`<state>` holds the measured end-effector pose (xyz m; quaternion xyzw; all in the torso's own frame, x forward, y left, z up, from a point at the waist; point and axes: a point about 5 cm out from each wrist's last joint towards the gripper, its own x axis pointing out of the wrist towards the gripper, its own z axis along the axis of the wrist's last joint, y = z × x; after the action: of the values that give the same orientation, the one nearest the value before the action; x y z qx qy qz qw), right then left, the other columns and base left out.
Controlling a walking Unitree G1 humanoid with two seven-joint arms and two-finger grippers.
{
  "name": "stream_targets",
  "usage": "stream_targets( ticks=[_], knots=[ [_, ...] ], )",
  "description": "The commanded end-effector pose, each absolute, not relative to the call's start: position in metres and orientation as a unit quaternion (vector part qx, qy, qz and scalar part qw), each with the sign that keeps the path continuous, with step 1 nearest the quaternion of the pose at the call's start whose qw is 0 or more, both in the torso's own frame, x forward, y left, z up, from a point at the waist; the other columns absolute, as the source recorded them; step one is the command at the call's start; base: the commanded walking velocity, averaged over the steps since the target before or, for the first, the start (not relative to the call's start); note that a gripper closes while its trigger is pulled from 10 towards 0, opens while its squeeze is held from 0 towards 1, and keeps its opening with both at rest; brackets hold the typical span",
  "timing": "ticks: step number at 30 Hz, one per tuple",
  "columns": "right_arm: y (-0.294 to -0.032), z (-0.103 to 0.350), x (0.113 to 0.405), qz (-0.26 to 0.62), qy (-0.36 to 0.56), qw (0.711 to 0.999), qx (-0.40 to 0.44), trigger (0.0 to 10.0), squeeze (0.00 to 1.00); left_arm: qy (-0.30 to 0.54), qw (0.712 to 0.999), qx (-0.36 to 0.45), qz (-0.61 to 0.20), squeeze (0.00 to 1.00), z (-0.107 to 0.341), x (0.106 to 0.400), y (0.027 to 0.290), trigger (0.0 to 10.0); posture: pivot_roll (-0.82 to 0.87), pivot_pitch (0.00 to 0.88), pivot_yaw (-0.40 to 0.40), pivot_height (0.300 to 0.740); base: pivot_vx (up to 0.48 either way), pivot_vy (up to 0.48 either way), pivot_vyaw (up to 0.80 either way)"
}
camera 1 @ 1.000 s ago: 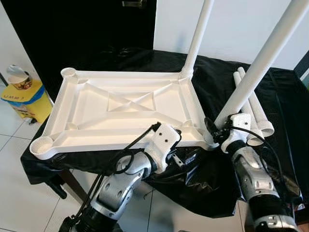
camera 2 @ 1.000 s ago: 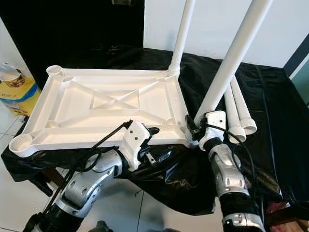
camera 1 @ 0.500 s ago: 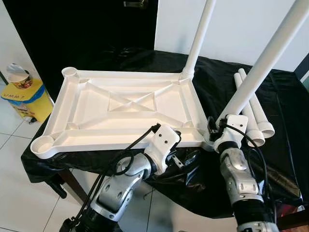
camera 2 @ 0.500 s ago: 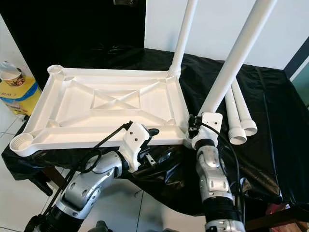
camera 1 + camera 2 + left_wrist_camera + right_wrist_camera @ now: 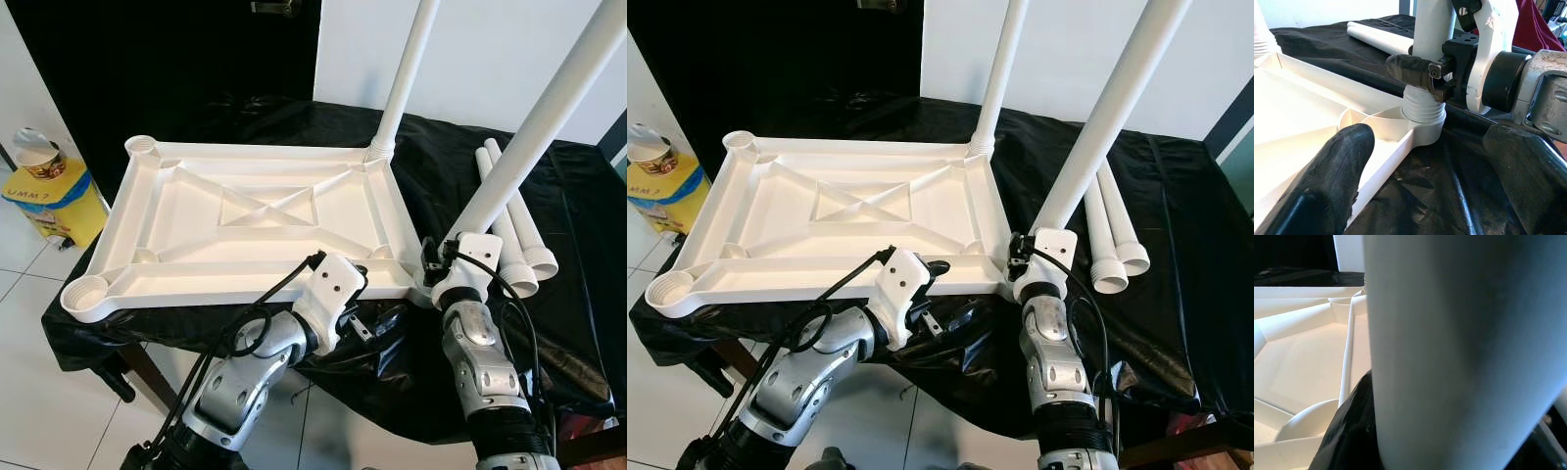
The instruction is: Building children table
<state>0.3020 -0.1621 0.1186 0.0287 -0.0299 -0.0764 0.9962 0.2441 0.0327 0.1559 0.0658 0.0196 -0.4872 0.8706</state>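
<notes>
The white table top [image 5: 245, 211] lies upside down on a black-covered table. One white leg [image 5: 404, 78] stands upright in its far right corner socket. My right gripper [image 5: 1021, 253] is shut on the base of a second leg [image 5: 534, 127], which leans to the right. That leg's threaded end [image 5: 1422, 105] sits in the near right corner socket. One black finger [image 5: 1410, 68] of the right gripper presses the leg just above the thread. My left gripper [image 5: 1430, 181] is open, just below the top's front edge beside that corner, holding nothing.
Two loose white legs [image 5: 519, 235] lie on the black cloth to the right. The near left socket [image 5: 86, 294] and the far left socket [image 5: 142, 147] hold nothing. A yellow bin with a cup on it [image 5: 44, 196] stands on the floor at the left.
My right forearm has swung in to the left beneath its gripper, which keeps hold of the leg at the near right corner. The left arm has barely moved.
</notes>
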Motion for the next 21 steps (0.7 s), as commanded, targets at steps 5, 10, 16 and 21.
stream_targets(
  ticks=[5, 10, 16, 21],
  knots=[
    [-0.164, 0.103, 0.294, -0.078, 0.006, 0.997, 0.016, 10.0, 1.00, 0.024, 0.876, 0.068, -0.476, 0.00, 0.155, 0.242, 0.032, 10.0, 0.11, 0.040, -0.127, 0.740, 0.000, 0.000, 0.00],
    [-0.166, 0.107, 0.293, -0.065, -0.004, 0.998, 0.012, 10.0, 1.00, 0.025, 0.877, 0.068, -0.475, 0.00, 0.155, 0.241, 0.033, 10.0, 0.11, 0.042, -0.128, 0.740, 0.000, 0.000, 0.00],
    [-0.168, 0.108, 0.293, -0.044, -0.008, 0.999, 0.013, 10.0, 0.00, 0.025, 0.878, 0.067, -0.474, 0.00, 0.155, 0.242, 0.033, 10.0, 0.11, 0.043, -0.126, 0.740, 0.000, 0.000, 0.00],
    [-0.176, 0.110, 0.295, -0.034, -0.016, 0.999, -0.002, 10.0, 0.00, 0.026, 0.878, 0.068, -0.473, 0.00, 0.156, 0.243, 0.034, 10.0, 0.11, 0.047, -0.123, 0.740, 0.000, 0.000, 0.00]
  ],
)
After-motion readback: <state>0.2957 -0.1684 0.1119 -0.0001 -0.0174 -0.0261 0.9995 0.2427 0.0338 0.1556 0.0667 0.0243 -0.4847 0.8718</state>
